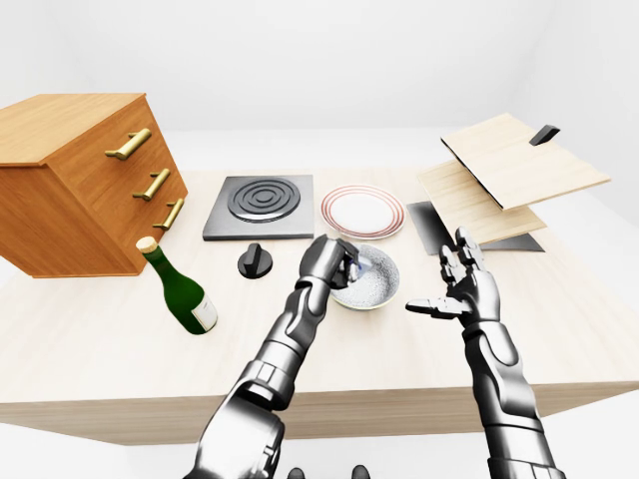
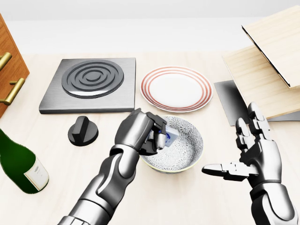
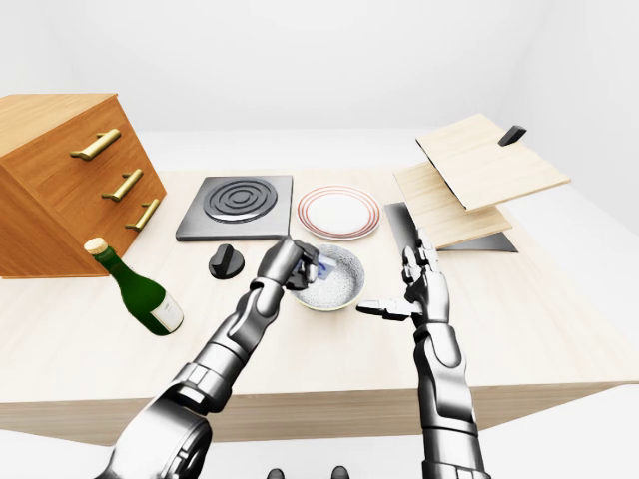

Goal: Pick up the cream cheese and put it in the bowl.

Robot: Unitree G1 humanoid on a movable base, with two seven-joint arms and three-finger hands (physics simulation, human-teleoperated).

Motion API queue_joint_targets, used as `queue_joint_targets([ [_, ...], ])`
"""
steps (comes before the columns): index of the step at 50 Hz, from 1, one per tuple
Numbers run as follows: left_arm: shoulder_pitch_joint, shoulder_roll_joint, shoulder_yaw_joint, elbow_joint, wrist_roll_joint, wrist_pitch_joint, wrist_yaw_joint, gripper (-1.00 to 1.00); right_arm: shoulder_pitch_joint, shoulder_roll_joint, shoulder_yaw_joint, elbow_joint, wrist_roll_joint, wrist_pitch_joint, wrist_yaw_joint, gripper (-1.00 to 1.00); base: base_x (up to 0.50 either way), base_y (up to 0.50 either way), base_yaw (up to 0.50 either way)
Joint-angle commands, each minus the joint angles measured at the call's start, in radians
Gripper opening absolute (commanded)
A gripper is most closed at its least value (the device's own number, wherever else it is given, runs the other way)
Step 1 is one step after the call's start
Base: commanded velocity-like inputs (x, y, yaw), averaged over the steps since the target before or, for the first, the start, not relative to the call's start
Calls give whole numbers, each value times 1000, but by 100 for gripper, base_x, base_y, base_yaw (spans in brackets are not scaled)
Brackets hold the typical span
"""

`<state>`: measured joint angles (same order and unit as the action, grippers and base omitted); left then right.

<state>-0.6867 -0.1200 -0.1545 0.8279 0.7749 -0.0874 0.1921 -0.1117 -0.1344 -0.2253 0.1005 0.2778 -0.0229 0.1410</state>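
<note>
L hand [image 2: 151,133] is clenching the cream cheese [image 2: 168,136], fingers curled round the small blue-and-white pack, holding it just over the left inner side of the bowl [image 2: 190,161]. Pack is sitting mostly hidden behind the fingers [image 2: 159,140]; only a corner is showing in the head view. Can't tell if it's touching the bowl's inside or hanging just above it.

R hand [image 2: 255,157] is hovering released, palm open, thumb pointing left, near the bowl's right side but apart from it, gripping nothing.

Handling, as a guess: pack is looking small, light, boxy and fairly stiff w/ a slick wrapper, so it's likely slipping if pinched at corners; taking it across the flat sides, as the L hand is doing, seems safest. Bowl is looking like patterned ceramic, so a low release beats a drop.

Elsewhere on the table [image 1: 90,339]: red-rimmed plate [image 2: 176,88] just beyond the bowl, hob [image 2: 91,84] far-left, black knob [image 2: 83,131] left of the hand, green bottle [image 1: 180,291] standing further left, wooden drawer unit [image 1: 75,180] at far left.
</note>
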Motion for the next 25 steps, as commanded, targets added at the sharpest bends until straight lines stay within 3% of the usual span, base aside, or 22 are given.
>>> queue_joint_targets([
  [1,-22,-6,0,38,82,0,47,-100,-2,-1,0,9,4,-5,2,100,0,0,0],
  [25,-17,-16,-4,31,96,0,50,-100,-1,-1,0,13,6,-9,5,100,0,0,0],
])
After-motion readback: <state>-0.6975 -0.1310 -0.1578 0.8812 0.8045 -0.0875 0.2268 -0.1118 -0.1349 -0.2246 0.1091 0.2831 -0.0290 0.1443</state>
